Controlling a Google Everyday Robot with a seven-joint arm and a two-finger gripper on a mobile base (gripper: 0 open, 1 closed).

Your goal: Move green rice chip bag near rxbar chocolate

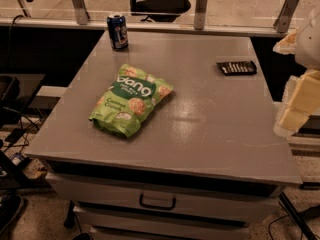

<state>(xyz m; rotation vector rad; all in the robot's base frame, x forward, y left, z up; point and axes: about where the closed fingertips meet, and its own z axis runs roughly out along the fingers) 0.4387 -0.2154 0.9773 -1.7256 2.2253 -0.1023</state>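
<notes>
The green rice chip bag [131, 100] lies flat on the left half of the grey table [215, 129], its white "Dang" lettering facing up. The rxbar chocolate [236, 67], a small flat dark bar, lies near the table's far right side, well apart from the bag. My gripper [295, 109] shows as pale blocks at the right edge of the view, beyond the table's right edge. It is to the right of both things and touches neither.
A blue soda can [117, 31] stands upright at the table's far left corner. A drawer with a dark handle [157, 202] sits under the front edge. A glass railing and a dark chair [160, 1] are behind the table. Cables lie on the floor at left.
</notes>
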